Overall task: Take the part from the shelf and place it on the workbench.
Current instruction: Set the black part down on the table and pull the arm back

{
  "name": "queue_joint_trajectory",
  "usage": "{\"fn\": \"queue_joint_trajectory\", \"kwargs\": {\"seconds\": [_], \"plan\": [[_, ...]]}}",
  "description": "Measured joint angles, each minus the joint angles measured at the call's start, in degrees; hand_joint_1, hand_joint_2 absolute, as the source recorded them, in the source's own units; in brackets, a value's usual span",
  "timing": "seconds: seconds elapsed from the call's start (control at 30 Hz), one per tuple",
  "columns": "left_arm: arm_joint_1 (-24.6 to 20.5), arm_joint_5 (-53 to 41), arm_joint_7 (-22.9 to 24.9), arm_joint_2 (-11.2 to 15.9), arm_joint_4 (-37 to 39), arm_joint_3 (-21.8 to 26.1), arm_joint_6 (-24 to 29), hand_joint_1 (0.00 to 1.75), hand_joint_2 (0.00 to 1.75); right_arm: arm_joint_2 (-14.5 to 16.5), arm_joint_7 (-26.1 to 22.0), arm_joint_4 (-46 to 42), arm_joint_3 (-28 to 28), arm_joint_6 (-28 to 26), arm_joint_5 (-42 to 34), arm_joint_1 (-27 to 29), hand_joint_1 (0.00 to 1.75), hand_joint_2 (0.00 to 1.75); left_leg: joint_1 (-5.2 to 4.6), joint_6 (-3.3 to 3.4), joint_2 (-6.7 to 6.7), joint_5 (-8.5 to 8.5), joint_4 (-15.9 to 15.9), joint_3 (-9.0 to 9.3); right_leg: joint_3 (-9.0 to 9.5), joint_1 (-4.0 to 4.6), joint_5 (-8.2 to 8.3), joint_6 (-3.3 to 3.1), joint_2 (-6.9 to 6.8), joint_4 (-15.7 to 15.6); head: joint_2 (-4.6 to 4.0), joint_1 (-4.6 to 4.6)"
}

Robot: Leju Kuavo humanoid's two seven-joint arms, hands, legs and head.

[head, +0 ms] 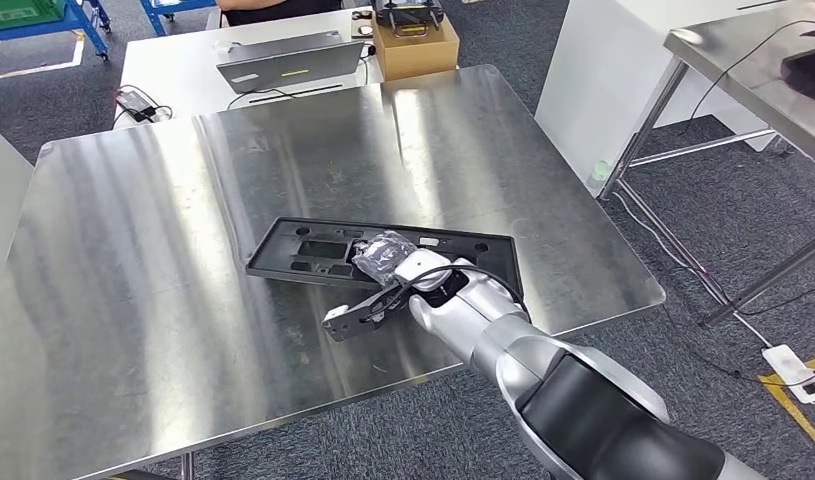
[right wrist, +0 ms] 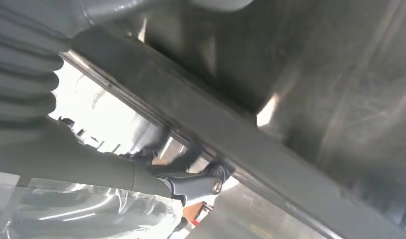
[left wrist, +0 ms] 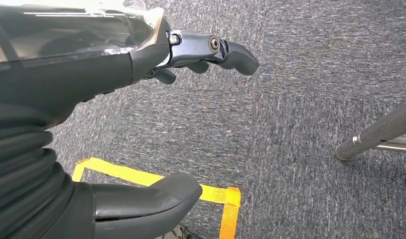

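Right hand [head: 403, 275], lower centre of the head view: fingers [right wrist: 191, 185] lay at the near edge of the part [head: 383, 255], close against its rim in the right wrist view; whether they pinched it or had let go could not be told. Part: flat black plate with cut-outs, lying flat on the workbench [head: 133, 250] in the middle of the frame, its near edge under the hand, well inside the bench's edges. Left hand [left wrist: 141, 124]: fingers [left wrist: 230, 52] and thumb apart, holding nothing, hanging over grey carpet with yellow tape [left wrist: 156, 179] below it. Behind the bench, upper centre of the head view: a laptop [head: 288, 62] and a cardboard box [head: 415, 45] on a white table. Step judged: placing, near its end, the part down on the bench. Next move would call for spreading the right fingers fully and lifting the hand straight up and back, without dragging the plate.
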Motion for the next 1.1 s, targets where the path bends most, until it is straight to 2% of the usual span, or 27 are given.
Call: {"fn": "queue_joint_trajectory", "kwargs": {"seconds": [0.03, 0.37, 0.5, 0.57, 0.67, 0.73, 0.8, 0.87, 0.93, 0.97, 1.0, 1.1], "plan": [[0.0, 0.0, 0.1, 0.0, 0.0, 0.0, -0.1, 0.0, 0.0, 0.0, 0.0, 0.1, 0.1, 0.0, 0.0, 0.0, 0.0, 0.0, 0.0, 0.0, 0.0, 0.0, 0.0, 0.0, 0.0, -0.01, 0.0, 0.0, 0.0, 0.0, 0.0, 0.0], [0.0, -0.1, 1.3, 0.0, 0.0, 0.1, -2.5, 0.0, 0.0, 0.3, 0.0, 1.2, 0.3, -1.7, -1.3, 0.0, 0.0, 0.0, 0.01, 0.01, -0.01, -0.01, 0.0, 0.0, -0.03, 0.0, 0.0, 0.0, 0.0, 0.0, 0.0, 0.0], [0.0, -0.2, 0.6, 0.0, 0.0, 0.1, -2.8, 0.0, 0.0, 0.0, 0.2, 1.2, -0.4, -5.7, -2.6, 0.0, 0.0, 0.0, 0.01, 0.01, -0.01, -0.01, 0.0, -0.01, -0.04, 0.0, 0.0, 0.0, 0.0, 0.0, 0.0, 0.0], [0.0, -0.2, -0.6, 0.0, 0.0, 0.1, -3.1, 0.0, 0.0, -0.3, 1.6, 0.6, -1.3, -11.9, -2.6, 0.3, 0.0, 0.0, 0.01, 0.01, 0.0, -0.01, 0.0, -0.02, -0.04, 0.0, -0.01, 0.01, 0.0, 0.0, 0.0, 0.0], [0.2, -0.3, -2.4, 0.0, 0.0, 0.5, -3.1, 0.0, 0.0, -1.9, 6.3, -4.7, -4.1, -28.2, 0.9, 2.4, 0.0, 0.0, 0.0, 0.01, -0.01, -0.01, 0.0, -0.04, -0.04, 0.0, -0.01, 0.02, -0.01, 0.0, 0.0, 0.0], [0.5, -0.4, -3.1, -0.1, 0.0, 0.9, -2.8, 0.0, 0.0, -3.3, 6.8, -12.3, -7.5, -36.5, 3.8, 6.1, 0.0, 0.0, 0.01, -0.01, -0.02, -0.05, 0.0, -0.04, -0.01, 0.0, -0.03, 0.03, -0.03, -0.1, 0.0, 0.0], [0.8, -0.4, -3.6, -0.1, 0.0, 1.2, -2.3, 0.0, 0.0, -4.0, 0.9, -22.2, -12.9, -39.1, 4.7, 12.0, 0.0, 0.0, 0.01, -0.07, -0.06, -0.12, 0.0, -0.08, 0.0, 0.0, -0.05, 0.04, -0.05, -0.1, 0.0, -0.01], [1.0, -0.5, -3.9, -0.1, 0.0, 1.6, -1.9, 0.0, 0.0, -2.8, -11.0, -32.6, -20.5, -39.5, 2.1, 18.8, 0.0, 0.0, 0.01, -0.08, -0.11, -0.18, 0.0, -0.17, -0.07, 0.0, -0.08, 0.02, -0.08, -0.1, 0.0, -0.01], [1.2, -0.8, -4.1, -0.1, 0.0, 2.1, -1.7, 0.0, 0.0, 0.1, -23.6, -42.5, -29.4, -39.6, -3.7, 25.1, 0.0, 0.0, 0.01, -0.06, -0.21, -0.2, 0.0, -0.29, -0.18, 0.0, -0.14, -0.04, -0.2, -0.1, 0.0, -0.01], [1.3, -1.0, -4.2, -0.1, 0.0, 2.4, -1.7, 0.0, 0.0, 1.6, -27.8, -47.4, -33.5, -39.7, -6.9, 27.9, 0.0, 0.0, 0.01, -0.05, -0.27, -0.22, 0.0, -0.34, -0.21, 0.0, -0.19, -0.05, -0.27, -0.1, 0.0, -0.01], [1.4, -1.1, -4.2, -0.1, 0.0, 2.5, -1.6, 0.0, 0.0, 2.6, -29.9, -51.8, -36.8, -39.8, -9.4, 30.3, 0.0, 0.0, 0.01, -0.04, -0.32, -0.23, 0.0, -0.36, -0.22, 0.0, -0.25, -0.06, -0.33, -0.1, 0.0, 0.0], [1.8, -1.3, -4.2, -0.1, 0.0, 2.9, -1.4, 0.0, 0.0, 4.3, -31.1, -61.4, -42.8, -39.9, -12.2, 35.5, 0.0, 0.0, 0.0, -0.04, -0.3, -0.3, 0.0, -0.35, -0.2, -0.01, -0.33, -0.03, -0.28, -0.1, 0.0, 0.02]]}}
